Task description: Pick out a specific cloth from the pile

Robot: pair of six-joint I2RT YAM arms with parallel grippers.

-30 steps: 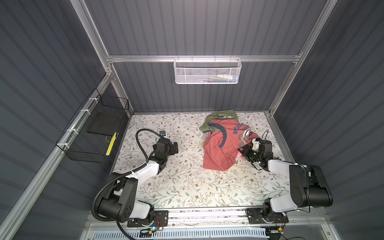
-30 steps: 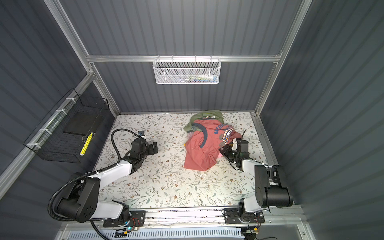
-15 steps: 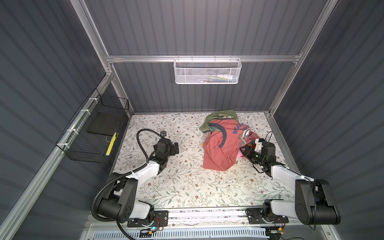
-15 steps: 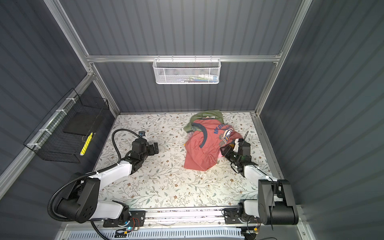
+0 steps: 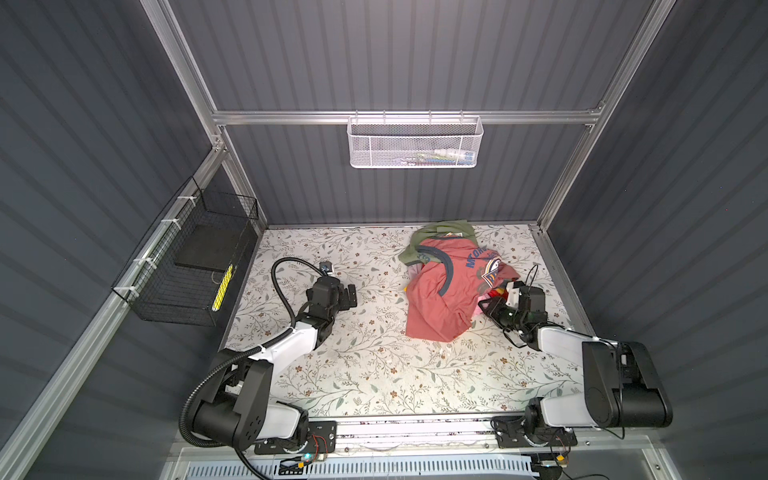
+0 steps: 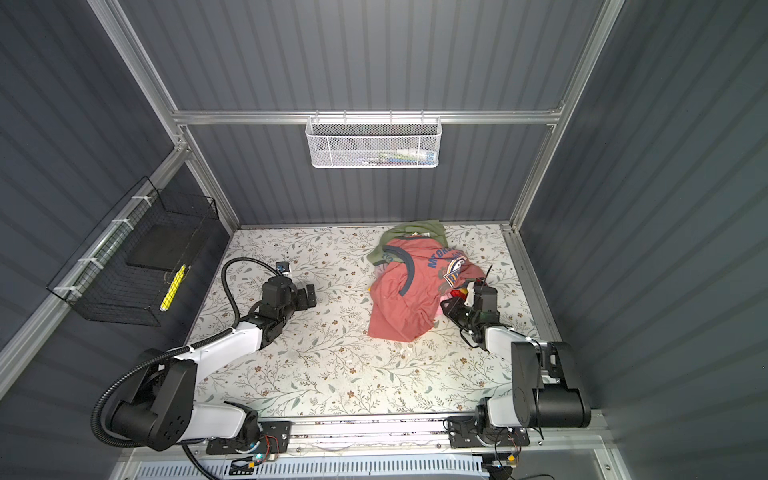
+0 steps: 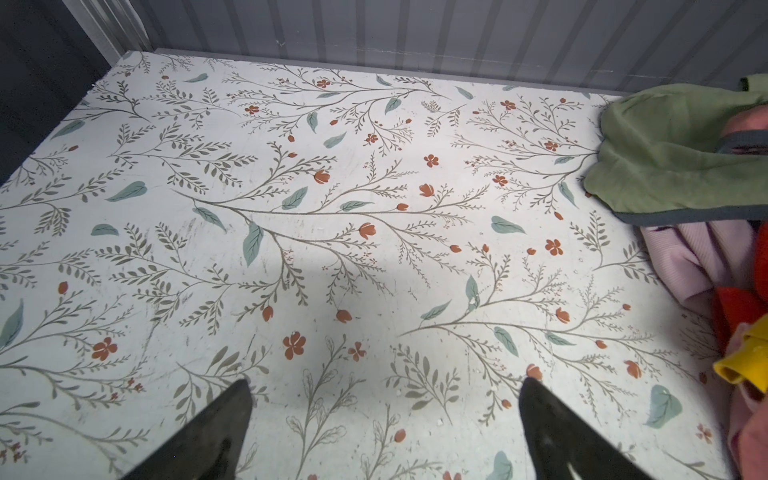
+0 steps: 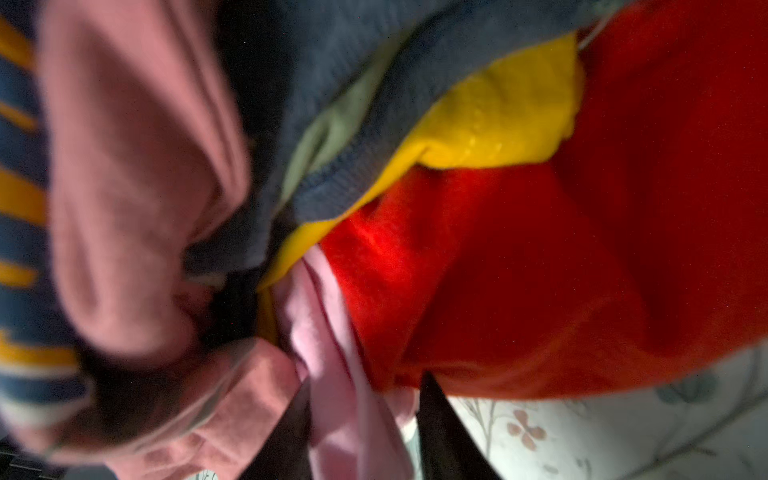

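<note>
Lettering (image 5: 478,259) atop pile (image 5: 446,232) — blue, on salmon shirt (image 5: 432,307), unreadable.

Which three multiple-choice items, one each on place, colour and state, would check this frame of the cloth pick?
1. The pile lies on the table at the:
A. near left corner
B. back right
C. centre

2. The shirt on top is:
A. white
B. black
C. salmon-pink

3. The left gripper is:
A. open over bare table
B. shut on the shirt
C. shut on a fold of the pile

Answers:
1. B: both top views show the pile close to the back and right walls.
2. C: salmon fabric with grey trim covers most of the heap.
3. A: the left wrist view shows its fingers wide apart with only table between them.
</note>
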